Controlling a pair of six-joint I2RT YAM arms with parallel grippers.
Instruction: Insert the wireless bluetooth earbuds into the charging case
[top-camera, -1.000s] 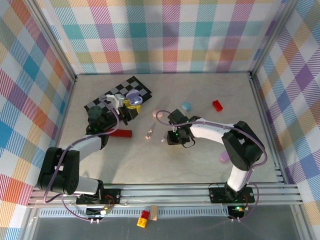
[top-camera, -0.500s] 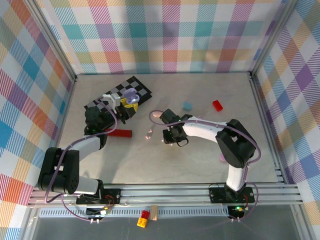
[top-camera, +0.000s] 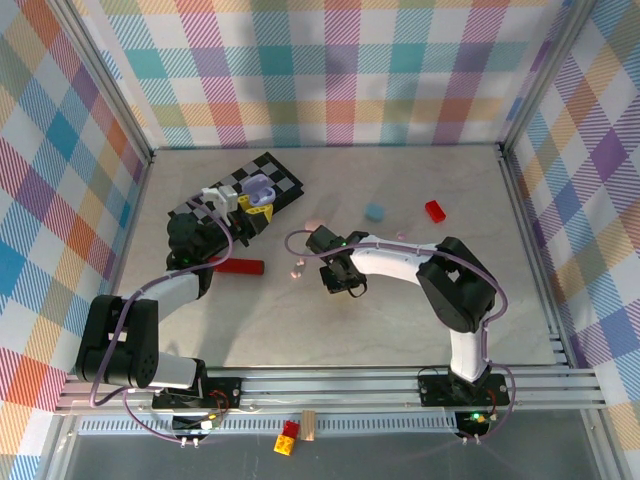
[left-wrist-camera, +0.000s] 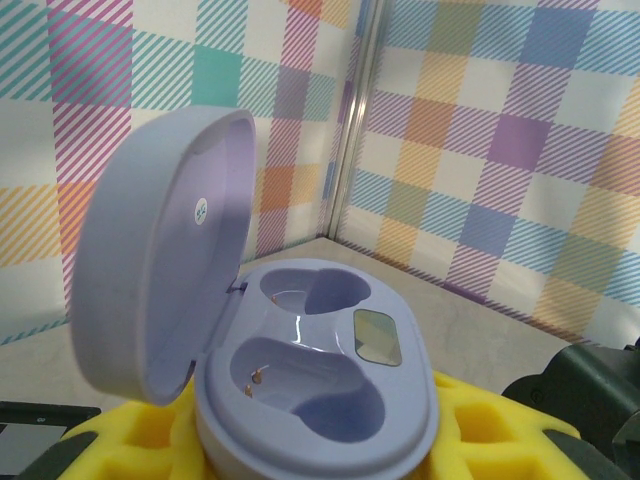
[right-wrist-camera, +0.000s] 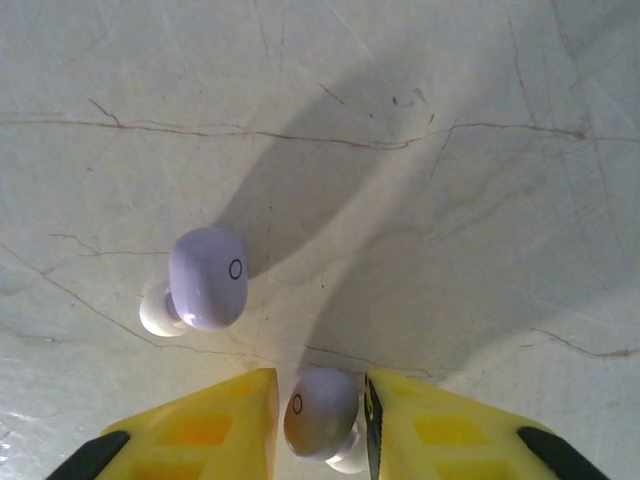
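The step in hand looks like the pickup. In the right wrist view the right gripper (right-wrist-camera: 320, 420) has its yellow pads (right-wrist-camera: 215, 425) close on either side of a lilac bud (right-wrist-camera: 320, 410) lying on the table (right-wrist-camera: 450, 150). Whether they pinch it I cannot tell. A second bud (right-wrist-camera: 205, 278) lies free at 10 o'clock from it.

Farther off, at 10 o'clock in the top view, the left gripper (top-camera: 248, 205) is clamped on the case (left-wrist-camera: 320, 400). Its lid is open and the wells look empty.

Next comes a firm pinch, a lift and a carry to a well.

The left wrist frame cuts off the case's near edge. In the top view the buds are too small to make out.
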